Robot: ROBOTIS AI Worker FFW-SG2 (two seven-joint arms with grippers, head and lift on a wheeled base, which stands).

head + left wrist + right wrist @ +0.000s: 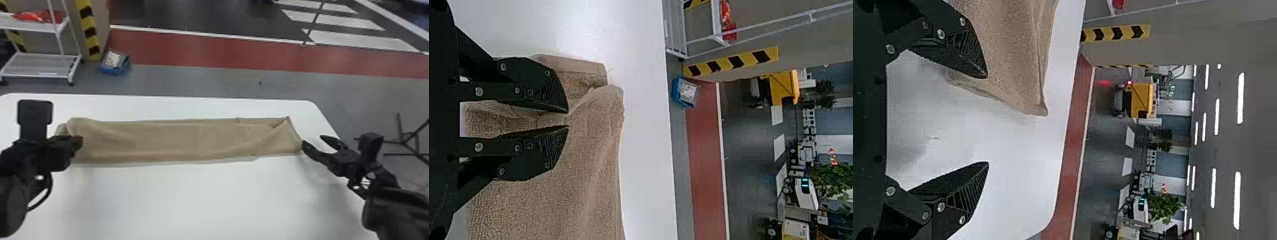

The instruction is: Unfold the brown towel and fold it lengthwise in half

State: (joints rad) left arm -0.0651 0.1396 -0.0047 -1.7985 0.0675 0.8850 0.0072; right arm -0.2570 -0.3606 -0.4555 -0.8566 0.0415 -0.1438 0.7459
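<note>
Brown towel, one end between your nearly closed left fingers, probably to anchor it; your right fingers wide open, empty, beside other end, presumably for grabbing.

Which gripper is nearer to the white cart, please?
Left: the left gripper is at the towel's end nearer the cart; the right gripper is beside the far end.

left fingers close together, right fingers spread wide
</note>
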